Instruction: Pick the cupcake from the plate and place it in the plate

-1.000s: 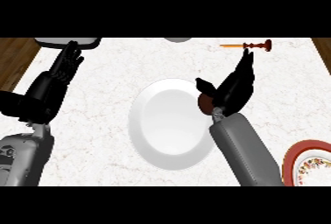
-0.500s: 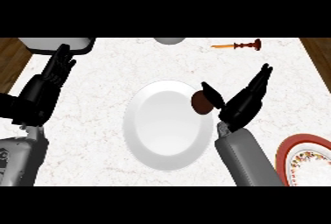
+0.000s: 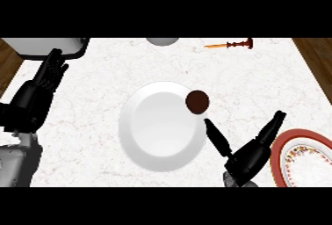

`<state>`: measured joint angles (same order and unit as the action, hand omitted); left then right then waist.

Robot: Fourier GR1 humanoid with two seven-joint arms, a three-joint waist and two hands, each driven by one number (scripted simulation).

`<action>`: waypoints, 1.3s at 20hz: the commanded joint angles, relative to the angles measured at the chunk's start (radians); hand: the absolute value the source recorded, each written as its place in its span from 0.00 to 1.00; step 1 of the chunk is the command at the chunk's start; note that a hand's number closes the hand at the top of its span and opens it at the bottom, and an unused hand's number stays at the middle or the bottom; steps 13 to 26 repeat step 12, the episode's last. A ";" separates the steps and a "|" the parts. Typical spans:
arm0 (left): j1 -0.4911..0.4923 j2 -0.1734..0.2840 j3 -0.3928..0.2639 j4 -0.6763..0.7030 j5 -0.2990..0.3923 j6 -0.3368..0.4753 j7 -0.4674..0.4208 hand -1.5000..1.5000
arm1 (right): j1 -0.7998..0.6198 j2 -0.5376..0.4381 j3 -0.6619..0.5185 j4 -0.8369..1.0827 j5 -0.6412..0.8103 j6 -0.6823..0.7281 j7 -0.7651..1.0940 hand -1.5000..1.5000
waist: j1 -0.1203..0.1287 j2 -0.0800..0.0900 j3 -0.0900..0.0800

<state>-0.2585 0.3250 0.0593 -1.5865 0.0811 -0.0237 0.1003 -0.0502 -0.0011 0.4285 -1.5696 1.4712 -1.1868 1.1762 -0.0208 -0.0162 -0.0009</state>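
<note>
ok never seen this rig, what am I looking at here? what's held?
One view, from the robot's head, looking steeply down at a marble counter. The two black shapes are its hands on grey forearms. The left hand rests open at the left edge. The right hand is open at lower right, holding nothing. The brown cupcake sits on the right rim of the white plate. A red-rimmed plate lies at the far right, and a small orange-and-red item near the top.

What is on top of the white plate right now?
Only the cupcake, sitting at the upper right rim of the white plate. The right hand is open beside the plate and covers none of it.
</note>
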 commanded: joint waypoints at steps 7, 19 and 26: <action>0.051 0.022 0.033 -0.042 0.033 -0.033 0.006 0.50 | 0.530 0.001 0.259 -0.353 0.233 -0.111 0.122 0.00 | -0.014 0.006 0.000; 0.032 0.015 0.045 -0.007 0.022 -0.029 -0.025 0.50 | 0.750 0.001 0.327 -0.437 0.373 -0.131 0.105 0.00 | -0.020 0.013 -0.001; 0.032 0.015 0.045 -0.007 0.022 -0.029 -0.025 0.50 | 0.750 0.001 0.327 -0.437 0.373 -0.131 0.105 0.00 | -0.020 0.013 -0.001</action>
